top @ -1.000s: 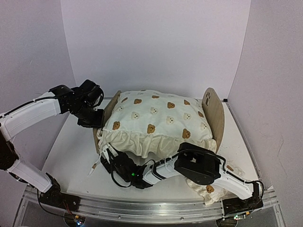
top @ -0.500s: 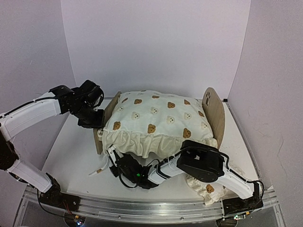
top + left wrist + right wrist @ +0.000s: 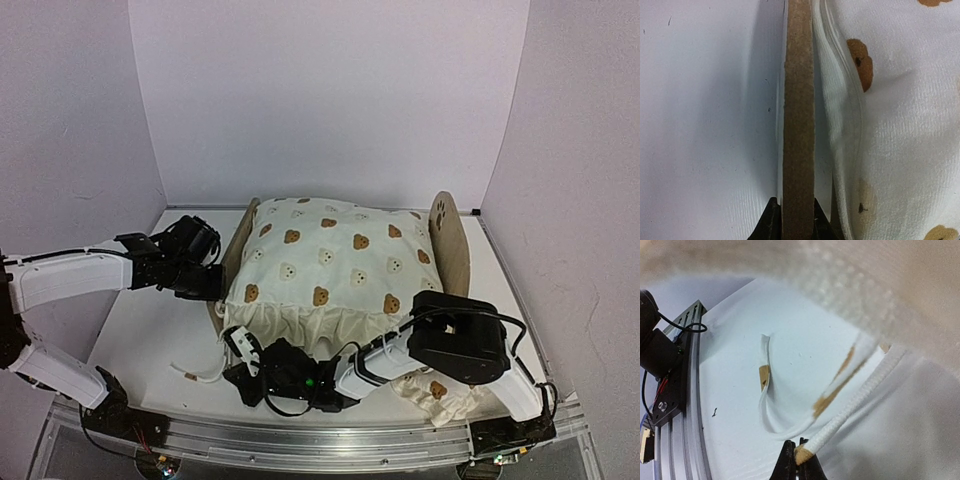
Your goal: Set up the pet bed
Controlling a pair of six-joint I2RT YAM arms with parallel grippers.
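Tabletop (image 3: 150,330): pet bed (image 3: 798,125) within left claw (image 3: 796,220)

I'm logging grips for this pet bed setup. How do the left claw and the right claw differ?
The left claw clamps the light-wood pet bed footboard, jaws held apart by its thickness; the right claw pinches the tan tip of a thin white cord tie, jaws nearly meeting. The left claw works at the bed's left end, the right claw at the near side of the cream bear-print cushion. Both are shut on something.

Cushion (image 3: 330,260) hides most of the pet bed (image 3: 455,248).
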